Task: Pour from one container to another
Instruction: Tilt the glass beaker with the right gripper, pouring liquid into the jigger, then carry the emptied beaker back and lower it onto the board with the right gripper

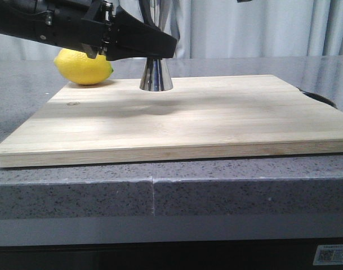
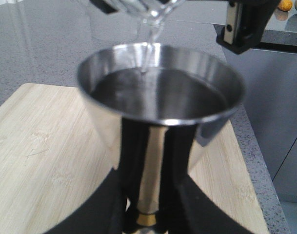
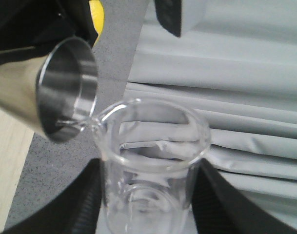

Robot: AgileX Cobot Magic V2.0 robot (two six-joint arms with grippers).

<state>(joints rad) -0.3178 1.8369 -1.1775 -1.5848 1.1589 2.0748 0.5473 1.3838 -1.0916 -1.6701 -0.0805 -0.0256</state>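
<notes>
The steel jigger [image 1: 156, 76] is held in the air above the wooden board [image 1: 177, 121]. My left gripper [image 1: 154, 49] is shut on its narrow waist, where the gold band [image 2: 147, 219] shows between the black fingers [image 2: 102, 209]. The jigger's upper cup [image 2: 160, 92] holds clear liquid. My right gripper [image 3: 150, 195] is shut on the clear glass beaker [image 3: 153, 161] and holds it tilted, lip at the jigger's rim [image 3: 72, 87]. A thin clear stream [image 2: 147, 48] runs from the beaker's lip [image 2: 155, 12] into the cup. The front view does not show the beaker.
A yellow lemon [image 1: 84, 66] lies on the board's back left corner, close to the left arm. A dark round object [image 1: 320, 98] peeks out past the board's right edge. Grey curtains [image 3: 226, 73] hang behind the grey speckled counter [image 1: 216, 191].
</notes>
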